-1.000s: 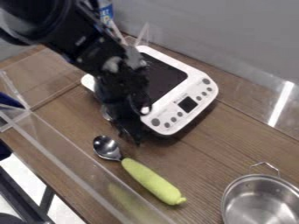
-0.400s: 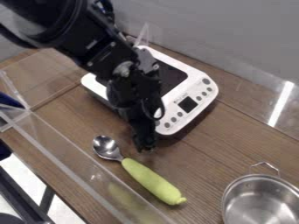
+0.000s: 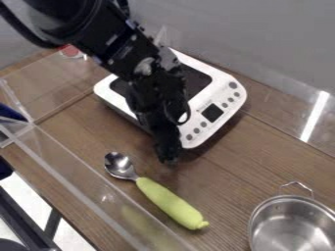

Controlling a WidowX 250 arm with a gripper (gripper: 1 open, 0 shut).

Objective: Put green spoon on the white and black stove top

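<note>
Black robot gripper (image 3: 167, 147), seemingly open and empty, above a wooden counter (image 3: 242, 196), with the green-handled spoon (image 3: 167, 202) lying nearer the camera, its bowl just beside the fingertips, its handle slanting away from stove (image 3: 199, 98) toward lower right.

Spoon (image 3: 160, 192), metal bowl, yellow-green handle, flat on wooden counter (image 3: 78, 131). White and black stove top (image 3: 213, 108), on the far side, behind the fingers (image 3: 167, 155) of a black robot arm (image 3: 112, 37). Steel pot (image 3: 292, 225), at right, partly in view.
</note>
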